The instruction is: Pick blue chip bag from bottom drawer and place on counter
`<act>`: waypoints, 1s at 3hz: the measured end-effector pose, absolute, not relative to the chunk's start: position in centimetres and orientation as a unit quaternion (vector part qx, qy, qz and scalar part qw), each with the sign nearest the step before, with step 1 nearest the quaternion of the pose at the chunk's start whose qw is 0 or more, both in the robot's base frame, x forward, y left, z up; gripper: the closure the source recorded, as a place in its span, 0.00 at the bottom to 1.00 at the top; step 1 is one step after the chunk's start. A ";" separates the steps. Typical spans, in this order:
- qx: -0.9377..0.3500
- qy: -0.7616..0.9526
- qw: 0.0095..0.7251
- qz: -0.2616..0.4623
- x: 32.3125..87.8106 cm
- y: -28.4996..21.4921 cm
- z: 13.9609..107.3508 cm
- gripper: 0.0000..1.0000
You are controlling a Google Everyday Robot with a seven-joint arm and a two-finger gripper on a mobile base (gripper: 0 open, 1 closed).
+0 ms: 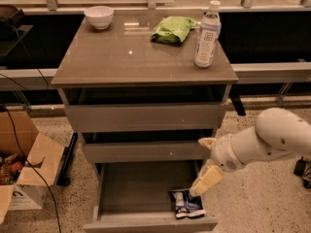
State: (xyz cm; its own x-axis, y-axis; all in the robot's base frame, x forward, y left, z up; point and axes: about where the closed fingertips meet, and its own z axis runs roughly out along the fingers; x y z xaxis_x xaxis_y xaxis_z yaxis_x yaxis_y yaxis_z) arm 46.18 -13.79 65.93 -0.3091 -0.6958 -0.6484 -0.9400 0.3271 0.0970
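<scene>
The blue chip bag (187, 204) lies in the front right corner of the bottom drawer (146, 191), which is pulled out. My gripper (204, 161) hangs at the drawer's right side, just above and behind the bag, not touching it. Its two pale fingers (205, 179) are spread apart and hold nothing. The white arm reaches in from the right. The counter (131, 52) is the glossy top of the cabinet, well above the gripper.
On the counter stand a white bowl (99, 16) at the back left, a green bag (173, 29) at the back and a water bottle (207, 34) at the right. The two upper drawers are slightly open. A cardboard box (24, 171) sits on the floor at left.
</scene>
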 end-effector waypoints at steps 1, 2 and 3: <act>-0.511 0.774 0.257 0.273 46.0 -12.2 60.1 0.00; -0.483 0.785 0.242 0.304 46.4 -11.8 52.7 0.00; -0.473 0.786 0.231 0.324 45.5 -11.3 50.4 0.00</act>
